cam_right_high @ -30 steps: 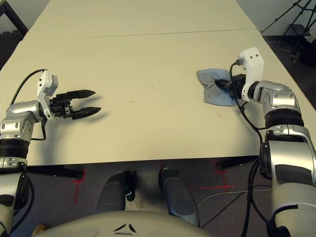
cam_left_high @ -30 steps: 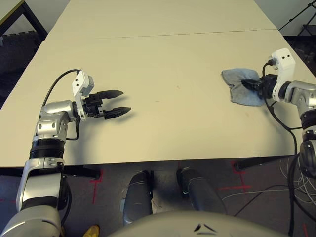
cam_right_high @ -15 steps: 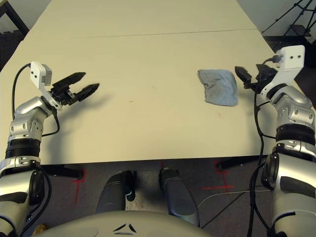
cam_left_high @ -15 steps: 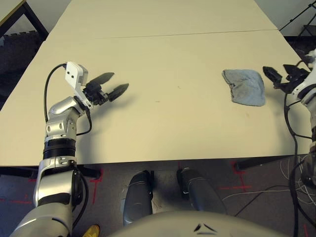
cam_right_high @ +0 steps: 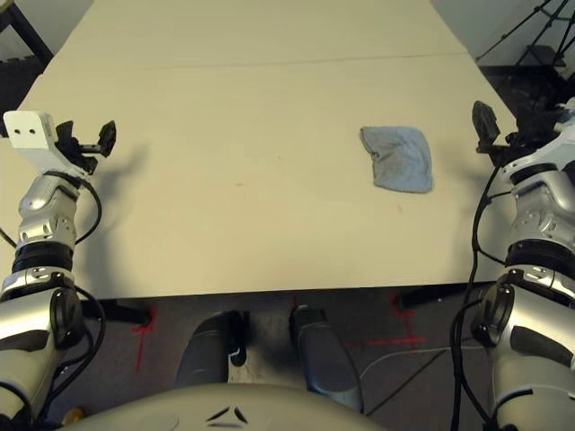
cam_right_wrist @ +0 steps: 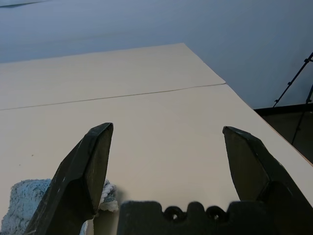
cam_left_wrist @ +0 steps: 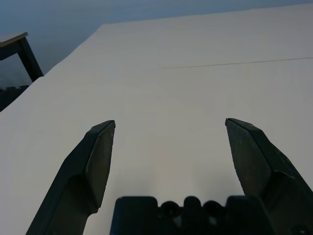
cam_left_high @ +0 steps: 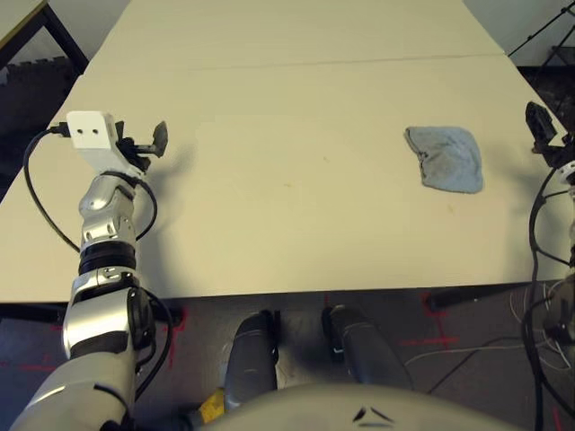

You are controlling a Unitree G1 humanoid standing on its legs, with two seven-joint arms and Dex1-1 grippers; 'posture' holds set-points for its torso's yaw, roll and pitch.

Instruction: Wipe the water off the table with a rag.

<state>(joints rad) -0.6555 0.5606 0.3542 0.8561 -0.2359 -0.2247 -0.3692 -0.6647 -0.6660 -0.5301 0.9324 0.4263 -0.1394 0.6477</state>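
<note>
Grey-blue terry cloth (cam_left_high: 446,160) lies on the right-hand part of the pale table (cam_left_high: 296,242) in the left eye view, with nothing gripping it. The left gripper (cam_left_high: 142,136) hangs over the table's left side, well apart from the cloth. Small brownish marks (cam_left_high: 287,185) remain near the table's middle, but no water is to be seen, so the wiping looks finished; the robot seems to be drawing back to rest. The next move probably is just for both arms to settle into their resting pose.

In the right eye view, the right gripper (cam_right_high: 503,144) is beside the cloth on its outer side, not touching it. The cloth looks soft and rumpled, roughly squarish, with one uneven edge.

The left wrist view shows the left gripper's fingers spread wide, empty.

The right wrist view shows that gripper's fingers equally wide, holding nothing; the cloth's nap looks thick and fuzzy.
</note>
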